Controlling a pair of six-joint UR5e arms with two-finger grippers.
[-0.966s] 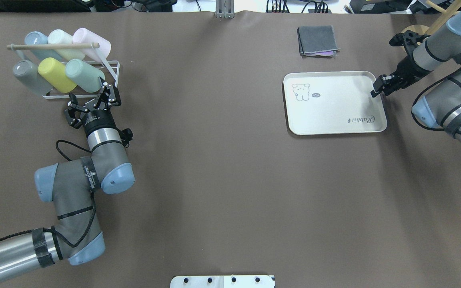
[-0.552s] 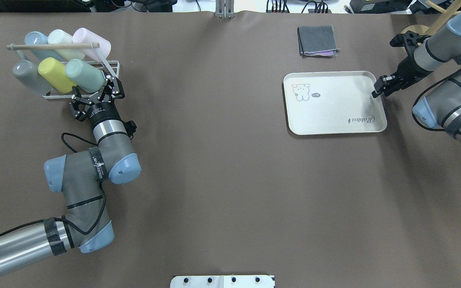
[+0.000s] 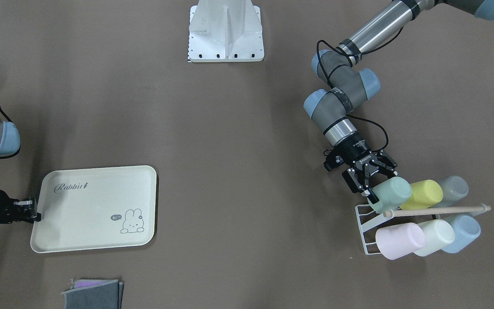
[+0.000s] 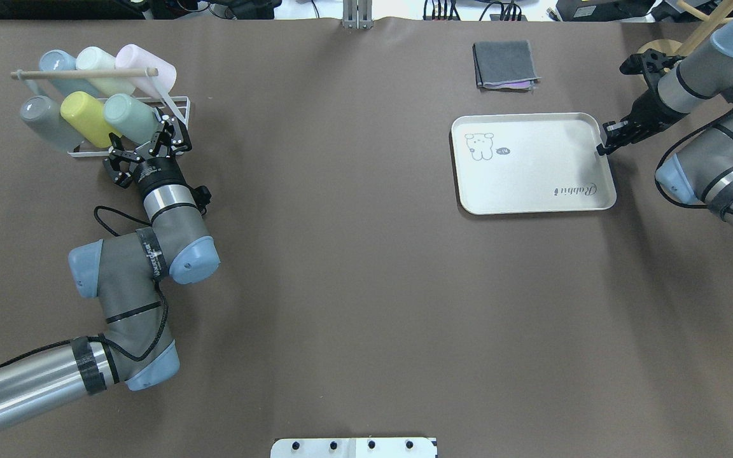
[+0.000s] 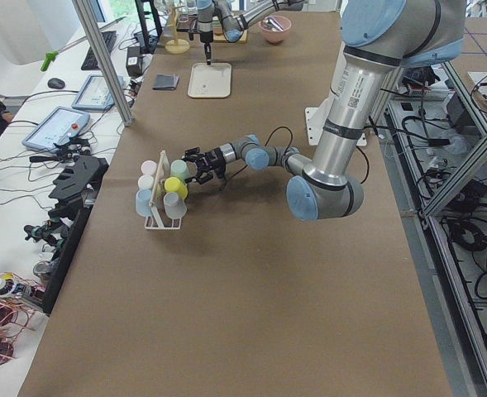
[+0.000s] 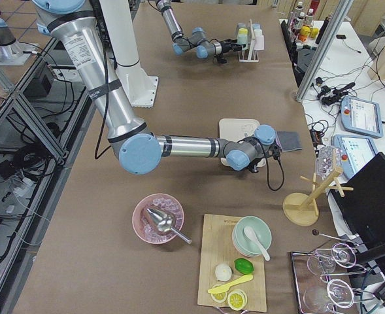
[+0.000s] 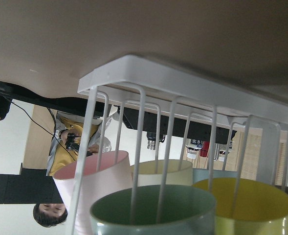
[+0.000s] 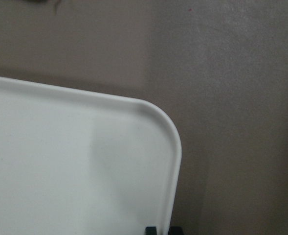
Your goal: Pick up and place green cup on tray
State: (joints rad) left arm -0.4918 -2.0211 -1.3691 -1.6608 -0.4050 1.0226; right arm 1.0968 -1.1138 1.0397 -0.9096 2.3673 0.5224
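Observation:
The green cup (image 4: 130, 119) stands upside down in the lower row of a white wire rack (image 4: 179, 102), mouth toward the table; it also shows in the front view (image 3: 392, 193) and in the left wrist view (image 7: 153, 210). My left gripper (image 4: 145, 149) is open and sits right at the cup's side, one finger on each side (image 3: 380, 182). The cream tray (image 4: 532, 191) with its bunny drawing lies at the right (image 3: 79, 231). My right gripper (image 4: 603, 147) is shut, with its tips at the tray's right rim (image 8: 177, 161).
The rack also holds a yellow cup (image 4: 90, 117), a grey cup (image 4: 45, 124), and pink (image 4: 144, 63), cream (image 4: 102, 67) and blue (image 4: 58, 63) cups behind a wooden rod (image 4: 80, 74). A folded grey cloth (image 4: 505, 63) lies beyond the tray.
My left arm has moved toward the rack, and its open gripper has closed in on the green cup's side. My right gripper has closed further at the tray's right rim.

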